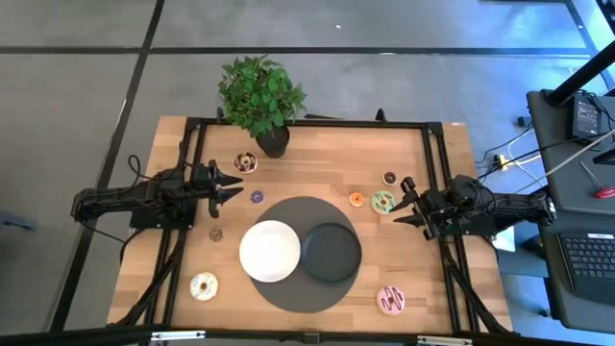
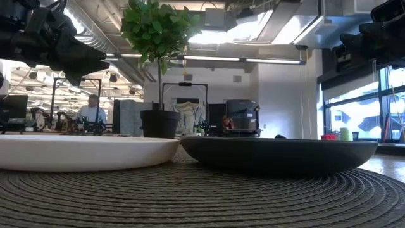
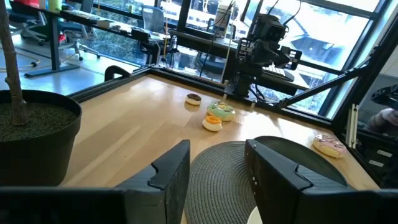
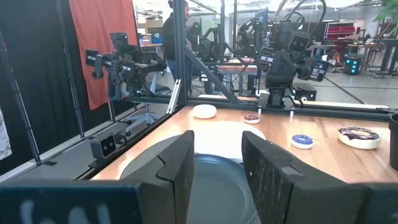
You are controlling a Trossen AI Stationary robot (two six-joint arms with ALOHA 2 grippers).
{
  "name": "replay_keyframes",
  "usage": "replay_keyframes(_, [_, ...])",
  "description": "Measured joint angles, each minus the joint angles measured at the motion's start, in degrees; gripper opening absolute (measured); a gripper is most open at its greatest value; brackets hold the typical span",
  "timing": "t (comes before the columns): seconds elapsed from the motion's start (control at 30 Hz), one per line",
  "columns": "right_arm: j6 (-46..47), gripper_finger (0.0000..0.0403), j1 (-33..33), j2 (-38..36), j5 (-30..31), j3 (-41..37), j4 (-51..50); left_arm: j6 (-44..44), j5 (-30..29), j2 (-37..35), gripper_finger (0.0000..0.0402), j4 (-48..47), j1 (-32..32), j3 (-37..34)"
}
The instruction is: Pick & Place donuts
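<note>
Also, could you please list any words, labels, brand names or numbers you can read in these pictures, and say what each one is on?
None can be read in any view.
The donuts, white plate, black plate and plant pot carry no print.
The keyboard beside the table shows keys, too small to read.
Screens and gear in the room behind are too blurred to read.

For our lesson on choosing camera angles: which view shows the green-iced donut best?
The high view: the green-iced donut lies fully visible from above, beside the orange donut, just before the right end effector. The left wrist view shows it sideways, far off. The low and right wrist views do not show it.
</note>
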Motion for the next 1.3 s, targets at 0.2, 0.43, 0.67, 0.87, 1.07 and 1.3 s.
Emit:
replay_keyframes(0.2, [0.0, 0.0136, 0.0, -0.02, 0.01, 0.0, 0.01, -0.01, 0.0, -0.02, 0.0149, -0.01, -0.01, 0.02])
replay_keyframes(0.43, [0.0, 0.0136, 0.0, -0.02, 0.01, 0.0, 0.01, -0.01, 0.0, -0.01, 0.0152, -0.02, -0.02, 0.02])
replay_keyframes(0.67, [0.0, 0.0136, 0.0, -0.01, 0.02, 0.01, -0.01, 0.0, 0.0, 0.0, 0.0149, -0.02, 0.0, 0.02])
replay_keyframes(0.87, [0.0, 0.0136, 0.0, -0.01, 0.02, 0.01, 0.0, 0.0, 0.0, -0.02, 0.0149, -0.01, -0.02, -0.01])
replay_keyframes(1.07, [0.0, 0.0136, 0.0, 0.0, 0.02, 0.0, 0.01, 0.0, -0.43, -0.01, 0.0148, 0.01, -0.02, 0.02])
replay_keyframes(1.3, [0.0, 0.0136, 0.0, 0.0, 0.02, 0.02, 0.1, 0.0, -1.66, 0.0, 0.0151, 0.16, -0.02, 0.02])
